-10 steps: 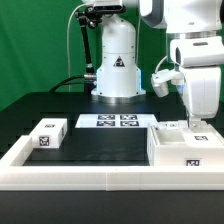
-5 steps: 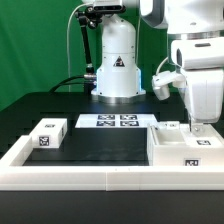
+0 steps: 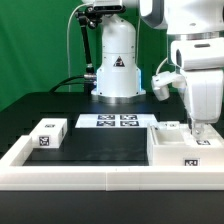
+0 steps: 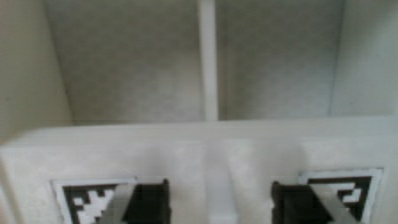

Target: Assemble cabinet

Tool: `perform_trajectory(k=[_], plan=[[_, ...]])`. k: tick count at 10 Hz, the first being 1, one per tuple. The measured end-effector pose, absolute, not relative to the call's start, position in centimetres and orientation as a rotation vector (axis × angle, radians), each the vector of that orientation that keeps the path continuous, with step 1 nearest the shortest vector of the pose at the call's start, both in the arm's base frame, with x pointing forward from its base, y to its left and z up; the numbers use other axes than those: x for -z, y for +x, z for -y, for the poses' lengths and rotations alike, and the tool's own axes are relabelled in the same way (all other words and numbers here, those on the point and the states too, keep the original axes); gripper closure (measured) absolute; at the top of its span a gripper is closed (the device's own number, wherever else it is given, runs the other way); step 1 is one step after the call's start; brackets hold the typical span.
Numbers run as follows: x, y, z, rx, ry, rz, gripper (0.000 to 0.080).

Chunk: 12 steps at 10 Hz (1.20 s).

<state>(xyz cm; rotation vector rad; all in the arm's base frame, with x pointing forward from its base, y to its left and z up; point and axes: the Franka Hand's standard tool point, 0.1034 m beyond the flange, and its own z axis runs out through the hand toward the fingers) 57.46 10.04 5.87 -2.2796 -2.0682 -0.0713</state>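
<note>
**Desk:** What do you have on the exterior view?

**Me:** I see the gripper (image 3: 200,126) hanging straight down at about four o'clock in the frame. Its tips are at the top edge of the cabinet body (image 3: 185,148). That body sits in a corner of the border frame (image 3: 90,172). A small block (image 3: 47,133) lies over at eight o'clock, well apart from the arm. The marker board (image 3: 117,121) lies flat on the table (image 3: 100,145) near the centre.

**Desk:** Is it clamped on anything?

**Me:** I can't tell from this view. The tips are lost against the white plastic.

**Desk:** And the wrist view?

**Me:** It's blurred. I can make out two dark fingers (image 4: 153,200) with a strip of white plastic between them, and a tag (image 4: 89,198) outboard of each. They straddle the part, but I can't say whether they are pinching it or standing clear.

**Desk:** What worries you?

**Me:** Mostly a false hold. If I lift with the pads only brushing the wall, I'd expect it to slip and the body to drop or skew against the frame. If the tips sit off-centre, squeezing could shove the body sideways. Pushing lower could also jam a fingertip on the rim.
</note>
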Motion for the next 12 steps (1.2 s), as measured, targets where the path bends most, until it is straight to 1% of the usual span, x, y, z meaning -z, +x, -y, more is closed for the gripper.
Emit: perform_trajectory(k=[1,2,3,4,5,9,10,11,12], plan=[[-5.8,57.4,-10.0,0.071,-2.279,2.068,0.0339],[-5.8,57.4,-10.0,0.071,-2.279,2.068,0.0206],[-5.8,57.4,-10.0,0.071,-2.279,2.068,0.0206],[-5.8,57.4,-10.0,0.071,-2.279,2.068,0.0045],[-5.8,57.4,-10.0,0.070,-2.279,2.068,0.0014],[-5.8,57.4,-10.0,0.070,-2.279,2.068,0.0003],[-6.5,57.0,-9.9,0.070,-2.281,2.077,0.0003],[-7.4,56.1,-9.5,0.066,-2.284,2.088,0.0003],[-7.9,55.1,-9.3,0.052,-2.286,2.091,0.0003]])
